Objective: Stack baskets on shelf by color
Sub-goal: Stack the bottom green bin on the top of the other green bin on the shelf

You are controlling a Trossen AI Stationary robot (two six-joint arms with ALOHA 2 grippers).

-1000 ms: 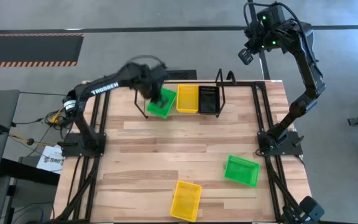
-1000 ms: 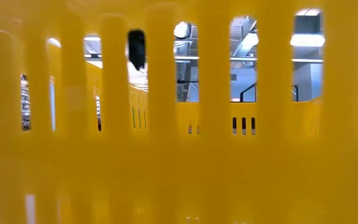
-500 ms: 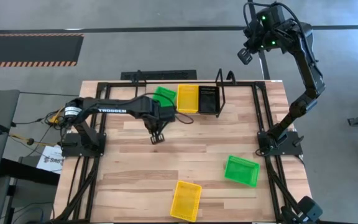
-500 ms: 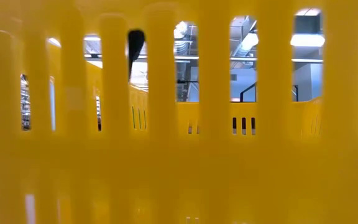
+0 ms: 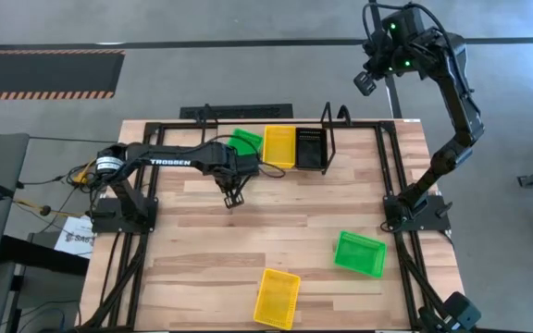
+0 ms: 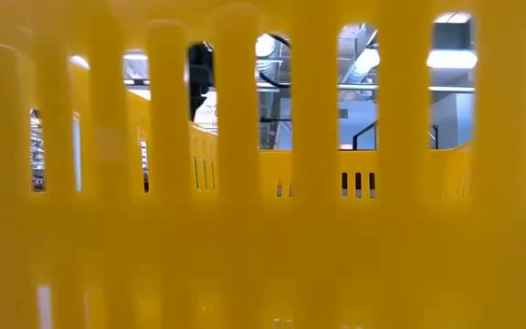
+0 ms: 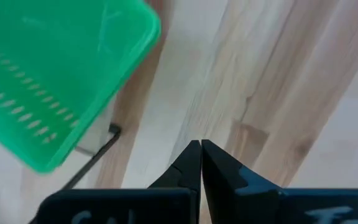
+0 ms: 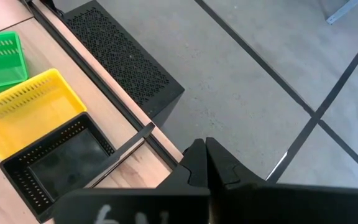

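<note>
A green basket (image 5: 244,141) lies askew at the left end of the black wire shelf (image 5: 328,139), beside a yellow basket (image 5: 278,146) and a black basket (image 5: 310,148) on the shelf. A loose green basket (image 5: 359,253) and a loose yellow basket (image 5: 277,298) lie on the table near its near edge. My left gripper (image 5: 232,195) is shut and empty over bare wood, just near of the shelf's green basket (image 7: 55,74). My right gripper (image 5: 368,83) is shut and empty, raised beyond the table's far right corner.
The loose yellow basket (image 6: 263,228) stands right in front of the low camera and fills that view. A black mesh box (image 8: 123,62) sits on the floor beyond the far edge. Bare wood lies across the table's middle (image 5: 276,222).
My left gripper has left the green basket at the shelf's left end and drawn back toward the table's near edge, dropping low over the wood. The green basket, held tilted a second ago, now lies on the shelf beside the yellow one.
</note>
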